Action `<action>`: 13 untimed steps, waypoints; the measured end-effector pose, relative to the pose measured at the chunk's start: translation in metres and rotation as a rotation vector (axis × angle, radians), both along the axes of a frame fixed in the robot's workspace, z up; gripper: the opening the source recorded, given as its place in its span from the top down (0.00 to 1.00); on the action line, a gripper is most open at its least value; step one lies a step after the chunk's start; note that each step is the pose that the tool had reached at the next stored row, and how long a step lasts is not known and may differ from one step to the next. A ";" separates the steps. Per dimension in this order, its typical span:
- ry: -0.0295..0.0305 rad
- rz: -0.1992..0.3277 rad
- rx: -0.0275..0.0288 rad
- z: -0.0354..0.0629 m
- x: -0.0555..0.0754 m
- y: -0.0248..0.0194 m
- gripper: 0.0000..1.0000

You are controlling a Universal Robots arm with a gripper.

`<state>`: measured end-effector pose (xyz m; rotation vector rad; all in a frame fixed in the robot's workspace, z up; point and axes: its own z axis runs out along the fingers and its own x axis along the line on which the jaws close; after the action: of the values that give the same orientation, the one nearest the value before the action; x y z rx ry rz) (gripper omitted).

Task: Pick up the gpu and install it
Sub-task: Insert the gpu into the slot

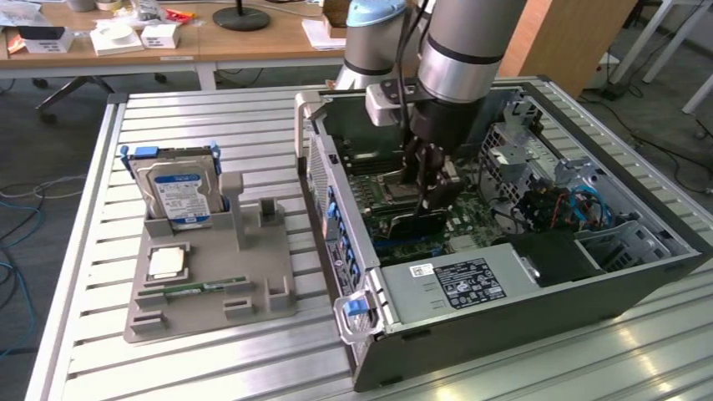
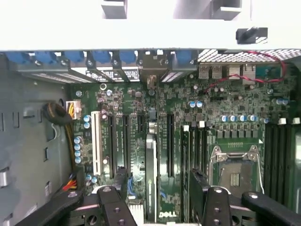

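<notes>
The gripper is seen down inside the open case, over the motherboard. In the wrist view the gpu is seen edge-on, standing upright in a slot among the long expansion slots, with its far end towards the rear wall of the case. The fingers are spread wide, one on each side of the card, and a gap is seen on both sides, so the card is judged to be released, not gripped. The step in hand is judged to be the seating of the card. For this to be done well, the card should be kept square to its slot and pressed evenly along its length, and the bracket end should be lined up with the rear opening. The fingers should be kept clear of both faces, lest the card be tilted or dragged. Whether it is fully home cannot be told.
</notes>
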<state>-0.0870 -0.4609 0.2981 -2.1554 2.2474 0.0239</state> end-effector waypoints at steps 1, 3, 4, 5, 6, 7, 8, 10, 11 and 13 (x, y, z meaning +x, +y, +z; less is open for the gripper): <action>0.0000 0.000 0.0002 0.0015 0.000 0.0000 0.36; 0.0000 0.000 0.0001 0.0051 0.000 0.0000 0.36; -0.0001 0.000 0.0001 0.0069 0.000 0.0000 0.36; -0.0001 0.000 0.0002 0.0088 0.000 0.0000 0.36; -0.0001 0.000 0.0002 0.0111 0.000 0.0000 0.36; -0.0001 0.000 0.0002 0.0135 0.000 0.0000 0.36; -0.0001 0.000 0.0002 0.0159 0.000 0.0000 0.36; -0.0001 0.000 0.0000 0.0206 0.000 0.0000 0.36; -0.0001 0.000 0.0002 0.0224 0.000 0.0000 0.36; -0.0002 0.000 0.0001 0.0254 0.000 0.0000 0.36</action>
<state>-0.0870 -0.4609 0.3234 -2.1552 2.2472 0.0238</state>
